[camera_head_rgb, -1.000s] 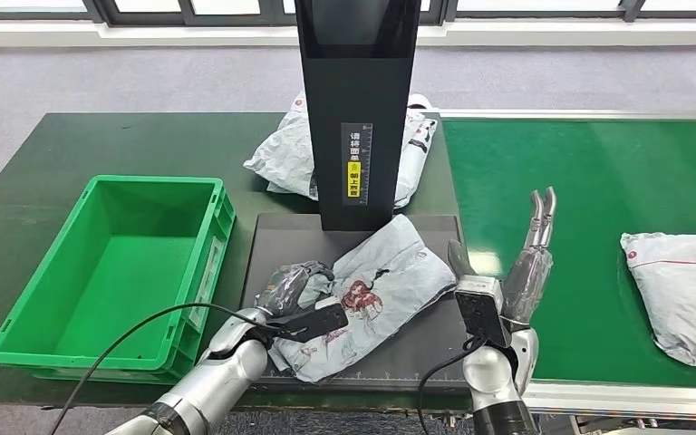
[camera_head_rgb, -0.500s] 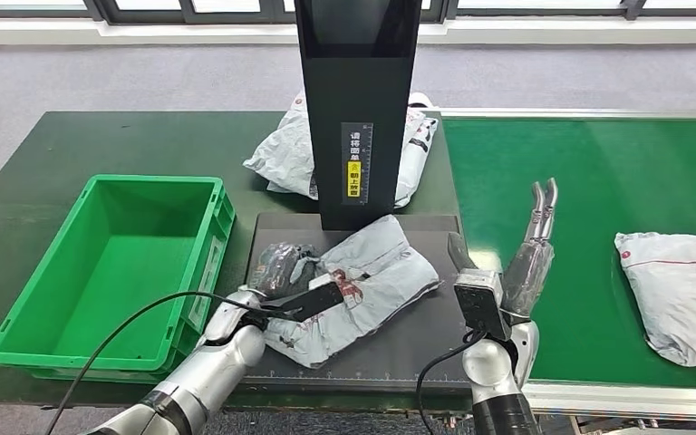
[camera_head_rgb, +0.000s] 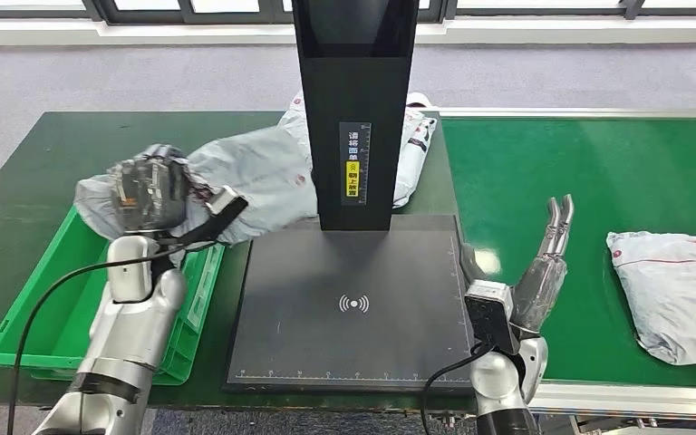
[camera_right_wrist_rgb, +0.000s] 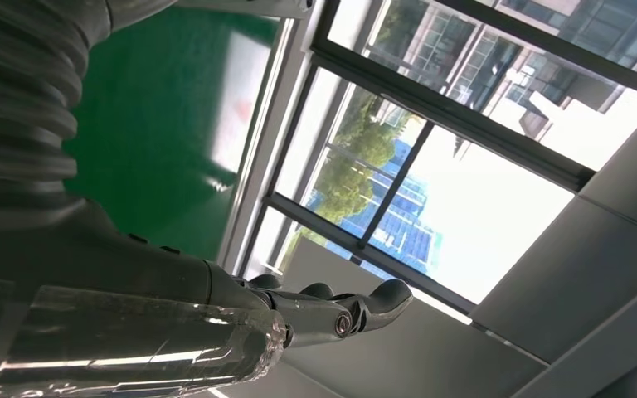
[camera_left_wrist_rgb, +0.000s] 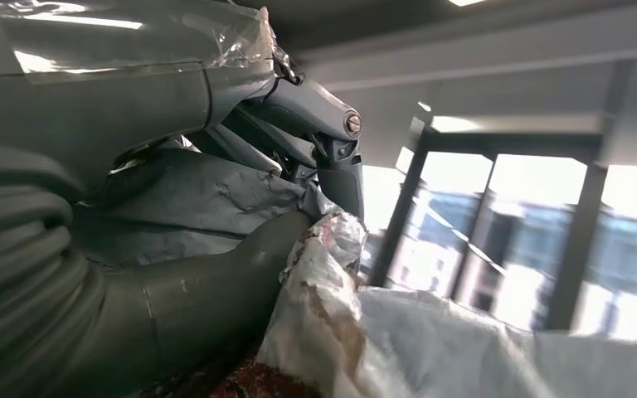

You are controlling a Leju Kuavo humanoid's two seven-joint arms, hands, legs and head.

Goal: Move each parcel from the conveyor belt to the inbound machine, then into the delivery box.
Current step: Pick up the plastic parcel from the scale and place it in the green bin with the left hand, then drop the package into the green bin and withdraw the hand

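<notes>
Green box (camera_head_rgb: 27, 344): It sits at about 8 o'clock on the dark green table (camera_head_rgb: 72, 145). This is the delivery box.
Left hand (camera_head_rgb: 149, 190): It is up in the air at about 9 o'clock, above the box's far end. Its fingers are clamped tight on a grey parcel (camera_head_rgb: 254, 177).
Held parcel: It hangs from the left hand and stretches toward the black post (camera_head_rgb: 355, 109). It is off the scan pad (camera_head_rgb: 353, 304).
Scan pad: The black pad lies at 6 o'clock with nothing on it.
Spare parcel (camera_head_rgb: 417, 136): It lies behind the post at 12 o'clock.
Right hand (camera_head_rgb: 539, 281): It waits at about 5 o'clock, by the edge of the green belt (camera_head_rgb: 598, 172). Its fingers are straight and apart, holding nothing.
Next parcel (camera_head_rgb: 680, 290): It lies on the belt at 3 o'clock.
Step now: I think the scan part is done and the parcel is going to the box.
Next move: The left hand should come down over the middle of the box, then let go so the parcel drops inside, not on the rim.
</notes>
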